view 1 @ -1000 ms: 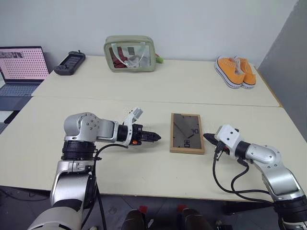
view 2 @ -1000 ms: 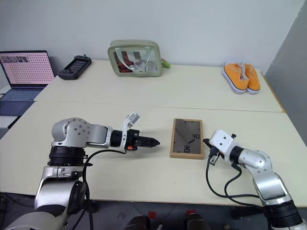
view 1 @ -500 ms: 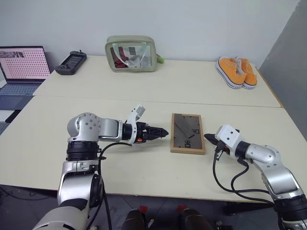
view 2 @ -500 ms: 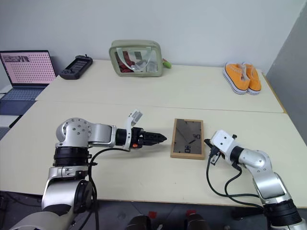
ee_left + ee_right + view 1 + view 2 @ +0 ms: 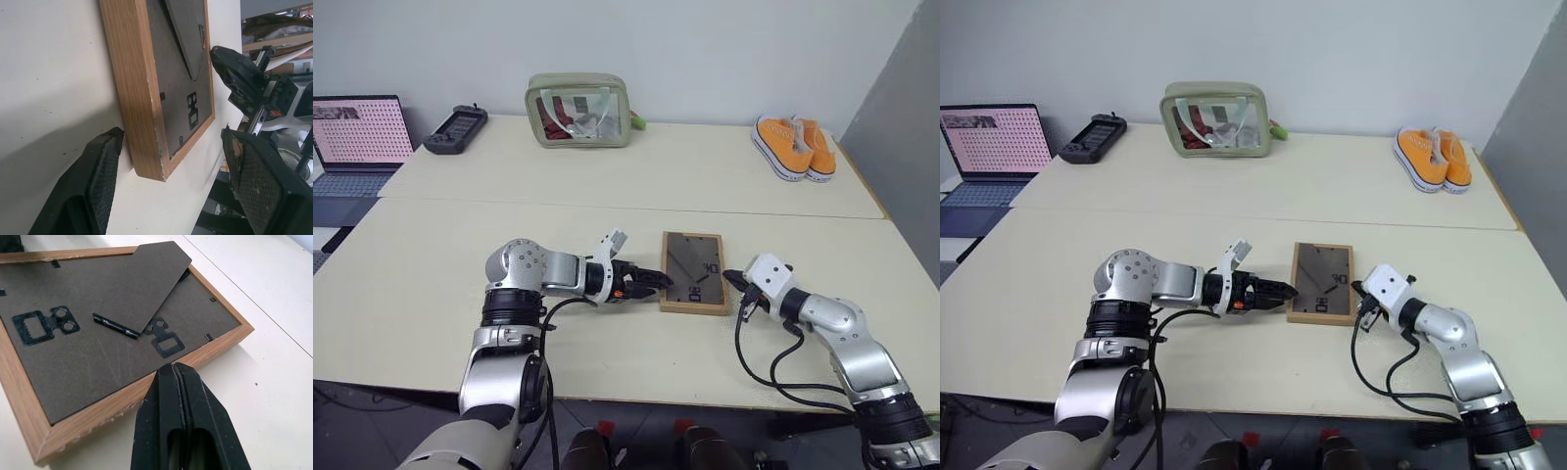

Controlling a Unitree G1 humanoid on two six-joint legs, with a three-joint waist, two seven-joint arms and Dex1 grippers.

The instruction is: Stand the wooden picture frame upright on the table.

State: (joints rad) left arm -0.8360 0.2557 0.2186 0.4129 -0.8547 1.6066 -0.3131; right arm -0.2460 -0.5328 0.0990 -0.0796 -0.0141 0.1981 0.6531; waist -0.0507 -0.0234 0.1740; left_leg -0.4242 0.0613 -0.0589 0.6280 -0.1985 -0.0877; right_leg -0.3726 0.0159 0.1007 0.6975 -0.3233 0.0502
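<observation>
Light-wood and face down, the wooden picture frame [image 5: 695, 271] lies flat on the table [image 5: 431, 255], so nothing is stood yet. The left gripper [image 5: 658, 285] gapes at its near corner; the right gripper [image 5: 729, 278], pinched together, touches the opposite edge.

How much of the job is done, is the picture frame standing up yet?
Not yet. The small light-wood picture frame lies flat on the pale cream table, dark back panel facing up, its stand folded against the back. In hand: the left hand is open at the frame's near left corner, and the shut right hand is at its right edge. Left to do: grip it, lift it and stand it upright.
</observation>
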